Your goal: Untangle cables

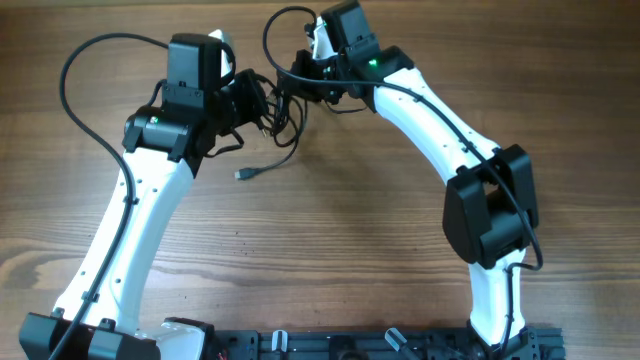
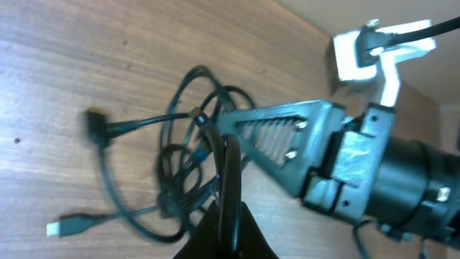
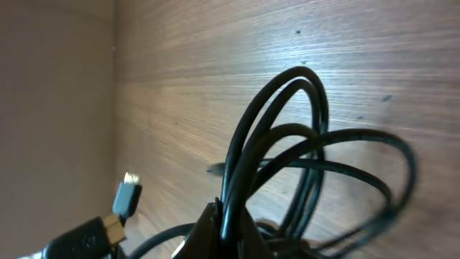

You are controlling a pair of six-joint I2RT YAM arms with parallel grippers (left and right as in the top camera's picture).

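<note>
A loose plug end (image 1: 243, 174) is shown hanging above the wooden worktop (image 1: 350, 230). Beyond it, the cables (image 1: 278, 118) are held as a tangled bundle between the left hand (image 1: 258, 103) and the right hand (image 1: 298, 88), each clamped on cords.

The left arm (image 1: 150, 195) and right arm (image 1: 430, 120) flank the cables (image 1: 280, 120); open table (image 1: 320, 240) lies between.

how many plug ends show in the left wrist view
2: a dark plug at the left and a silver-tipped plug lower left. More may hide in the tangle.
</note>
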